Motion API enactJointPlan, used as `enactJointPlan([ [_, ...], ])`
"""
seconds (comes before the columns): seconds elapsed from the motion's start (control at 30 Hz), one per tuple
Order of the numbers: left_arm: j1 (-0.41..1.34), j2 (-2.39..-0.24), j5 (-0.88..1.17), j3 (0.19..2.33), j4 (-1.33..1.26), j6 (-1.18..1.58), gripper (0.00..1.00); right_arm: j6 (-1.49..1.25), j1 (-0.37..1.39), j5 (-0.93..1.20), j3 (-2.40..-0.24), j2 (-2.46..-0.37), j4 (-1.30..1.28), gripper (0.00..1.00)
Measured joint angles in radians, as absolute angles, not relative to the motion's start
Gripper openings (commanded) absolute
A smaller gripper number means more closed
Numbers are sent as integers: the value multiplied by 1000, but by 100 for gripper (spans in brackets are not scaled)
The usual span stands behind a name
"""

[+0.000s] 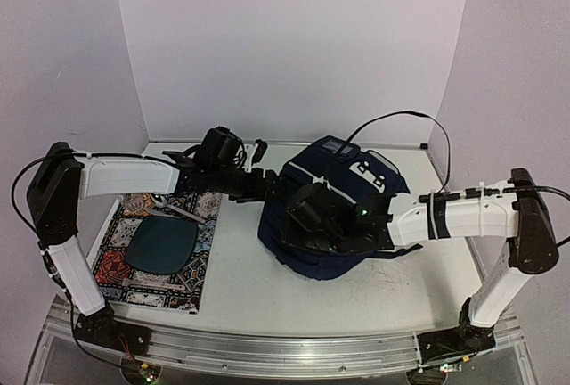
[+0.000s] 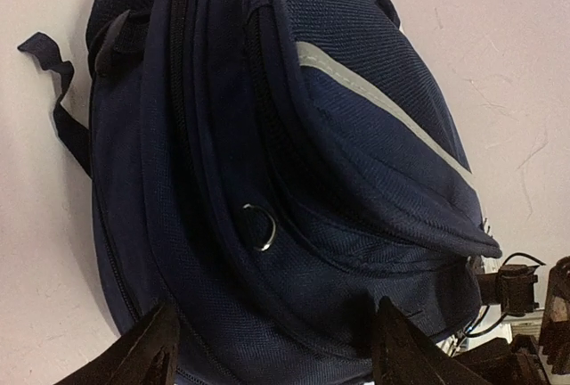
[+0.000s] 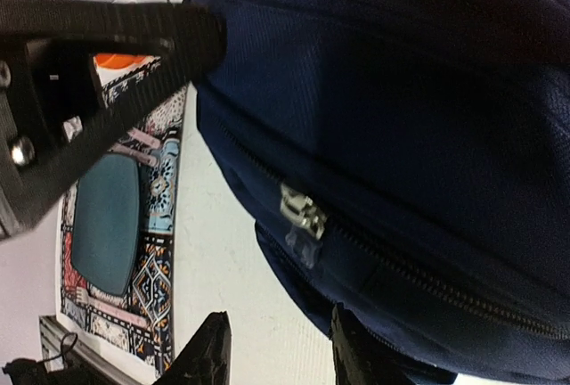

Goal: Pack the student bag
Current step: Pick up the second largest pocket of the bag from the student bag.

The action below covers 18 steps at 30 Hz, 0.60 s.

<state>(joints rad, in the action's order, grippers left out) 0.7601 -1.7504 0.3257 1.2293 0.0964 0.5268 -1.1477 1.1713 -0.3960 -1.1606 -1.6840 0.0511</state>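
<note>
The student bag lies on the white counter, right of centre, with both arms reaching in on it. The left claw is at the bag's left side, fingers spread wide and gripping nothing, a small metal ring just ahead of them. The right claw is low at the near side, released too, bare counter showing between its fingers and a silver zipper pull just beyond. Off left lies a patterned mat with a dark teal oval on it.
</note>
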Motion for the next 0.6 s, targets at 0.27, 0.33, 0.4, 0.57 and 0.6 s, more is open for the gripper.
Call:
enactJointPlan([
  [0.27,753,-1761,372,1230,96,551,44,-1201,1143,-442,-1160,-1714,86,42],
  [0.33,752,-1761,376,1230,96,563,35,-1201,1135,-442,-1160,-1715,98,41],
  [0.4,750,-1761,382,1230,96,575,28,-1201,1127,-442,-1160,-1715,111,37],
  [0.57,749,-1761,399,1230,91,597,16,-1202,1105,-435,-1149,-1715,158,29],
  [0.6,749,-1761,401,1229,89,602,14,-1201,1102,-434,-1145,-1715,161,28],
])
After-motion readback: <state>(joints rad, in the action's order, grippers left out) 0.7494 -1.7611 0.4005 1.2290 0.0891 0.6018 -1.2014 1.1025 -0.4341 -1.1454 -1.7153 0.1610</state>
